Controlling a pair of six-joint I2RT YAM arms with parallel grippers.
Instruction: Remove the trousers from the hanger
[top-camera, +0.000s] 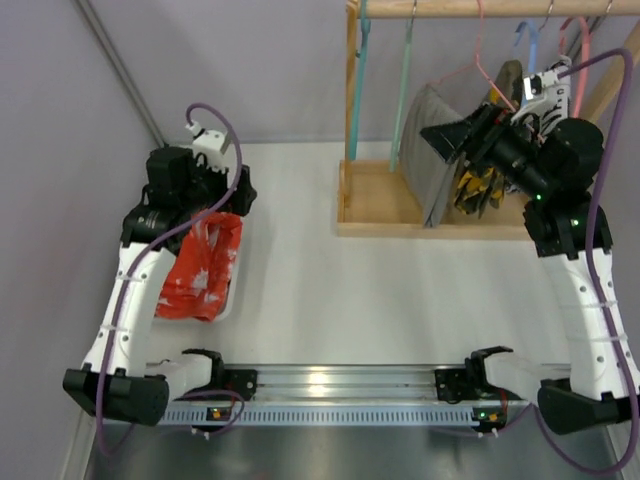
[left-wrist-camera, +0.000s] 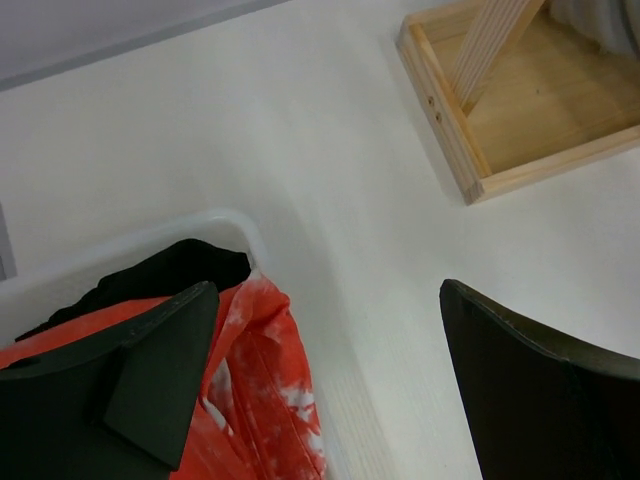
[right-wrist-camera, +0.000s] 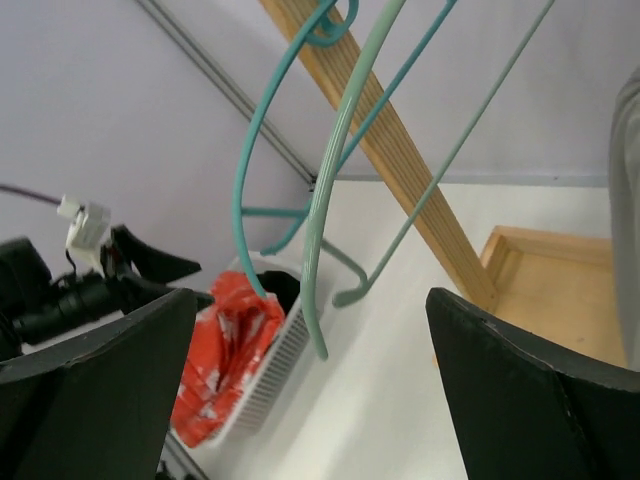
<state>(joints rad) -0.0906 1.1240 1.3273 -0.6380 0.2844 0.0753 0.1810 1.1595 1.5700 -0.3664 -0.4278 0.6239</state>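
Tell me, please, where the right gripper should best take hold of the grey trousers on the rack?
Probably the vertical edge of the grey trousers below the pink hanger, coming from the right of the top view, where the right gripper sits open. The cloth hangs there as a flat doubled fold, thin enough to pinch.

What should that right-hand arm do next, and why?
Probably swing the right tool sideways toward the grey trousers, then close on the cloth. Its jaws stand open and empty, facing the bare teal hangers, and the trousers show only at the right edge of its wrist view.
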